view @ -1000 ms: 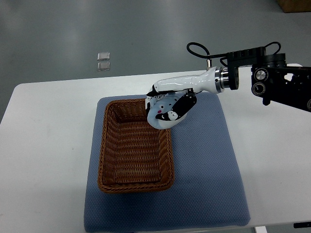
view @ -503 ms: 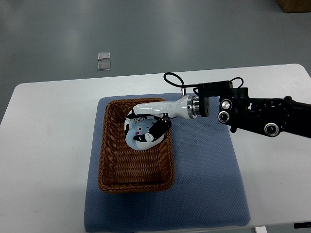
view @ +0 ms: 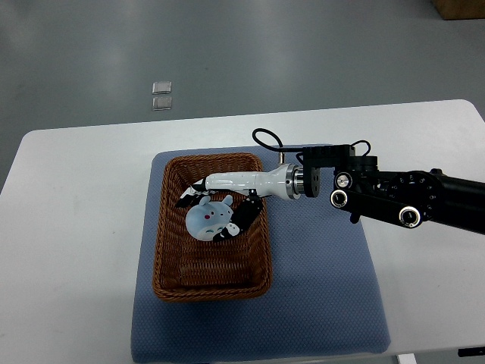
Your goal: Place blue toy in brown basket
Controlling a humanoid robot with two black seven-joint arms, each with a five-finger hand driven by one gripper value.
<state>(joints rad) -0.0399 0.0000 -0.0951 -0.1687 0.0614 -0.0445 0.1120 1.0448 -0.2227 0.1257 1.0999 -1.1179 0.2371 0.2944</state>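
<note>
blue toy [view: 208, 220] inside brown basket [view: 170, 250], in the far half of it, just right of the basket's midline. pale blue round body with pink dots, roughly as wide as long, so no clear long axis to call. appears low in the basket; cannot tell if resting on the woven floor or a hair above it.

right hand [view: 220, 208] directly over and around the toy, reaching in from the right across the basket's right rim. white thumb-side finger [view: 195, 186] along the toy's far-left edge, black finger [view: 244, 217] against its right side. fingers loosely spread around the toy; looks like light contact on both sides, but cannot tell whether gripped or already let go. forearm runs right, over the blue mat [view: 318, 288], to the black arm links near the picture's right edge.

key relation: toy sits under and slightly near of the palm, between the fingers, within the basket walls. probably at the release step, nearly done: spread fingers wider, then lift up and back to the right, clearing the right rim. risk: a finger dragging the toy out on the way up.

left arm not visible. basket sits on left part of the mat, mat on white table [view: 68, 227]. two small clear squares [view: 161, 95] on the floor, far left, close together.
</note>
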